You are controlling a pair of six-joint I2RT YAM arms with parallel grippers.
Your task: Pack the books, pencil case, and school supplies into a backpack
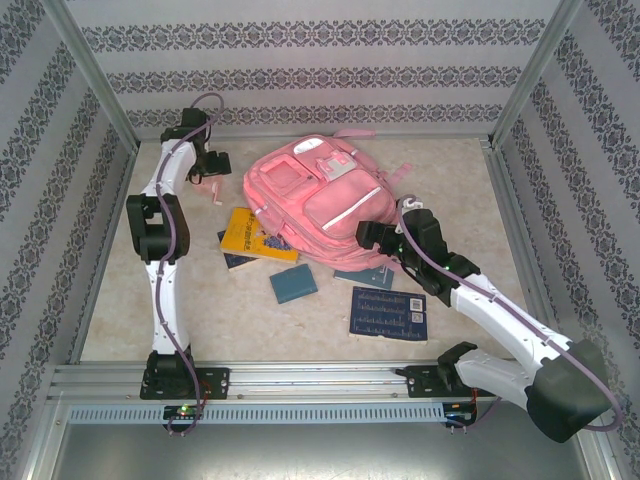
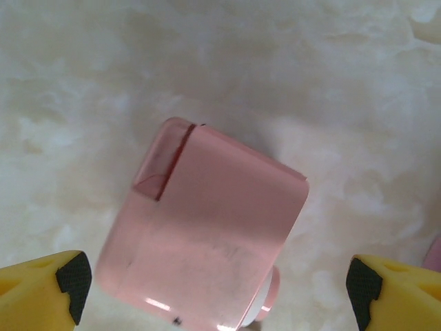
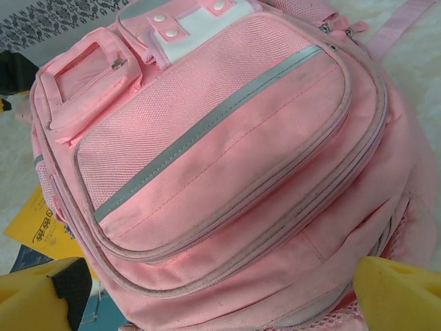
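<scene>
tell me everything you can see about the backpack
The backpack is big, made of pink woven fabric, and lies flat on the table with its front up and its top toward the far wall. It has a large front pocket crossed by a pale grey stripe, a small framed pocket beside a white snap flap above it, and a strap at its far right. The front zips look shut. Its side lies over a yellow book. The open right gripper hovers at its near edge; contact is unclear.

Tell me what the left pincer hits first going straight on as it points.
Most likely the pink boxy object, lying on the table between its open fingers; the gap to it is unclear.
</scene>
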